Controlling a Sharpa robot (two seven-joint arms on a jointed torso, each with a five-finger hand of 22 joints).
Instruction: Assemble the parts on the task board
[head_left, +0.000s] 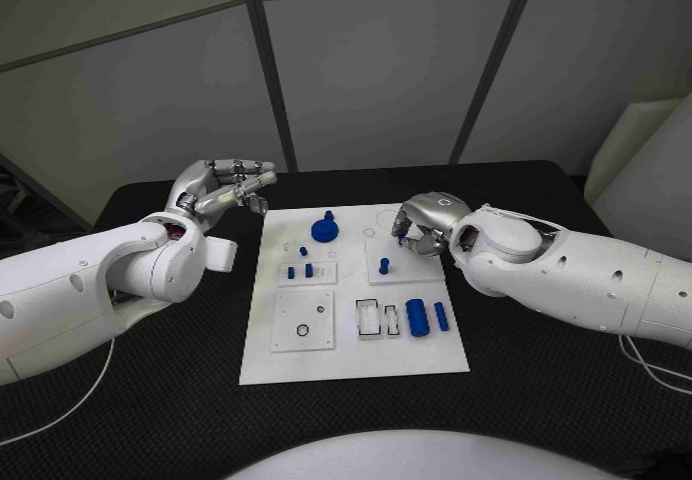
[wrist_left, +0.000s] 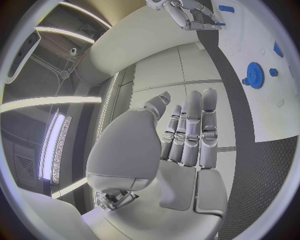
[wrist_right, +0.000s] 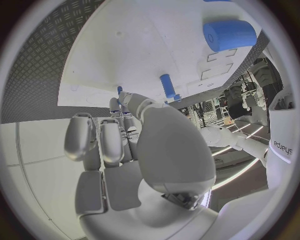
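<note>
**Robot hands flank the task board, one raised, one at a small blue part**

The white task board (head_left: 353, 365) lies in the middle of the black table (head_left: 173, 400), with blue parts spread across it. The left hand (head_left: 224, 190) hangs above the table just off the board's far left corner, its fingers (wrist_left: 190, 132) straight and side by side, holding nothing. The right hand (head_left: 423, 228) sits over the board's far right corner with its fingers curled downward; in the right wrist view the fingertips (wrist_right: 121, 100) close around a small blue piece (wrist_right: 119, 90) against the board. A blue gear (head_left: 326, 230) stands near the far edge, a blue peg (head_left: 385, 266) just beside the right hand. Two small blue pins (head_left: 300, 270) stand left of centre. A large blue cylinder (head_left: 415, 317) and a slimmer one (head_left: 441, 316) lie near the right edge.
</note>
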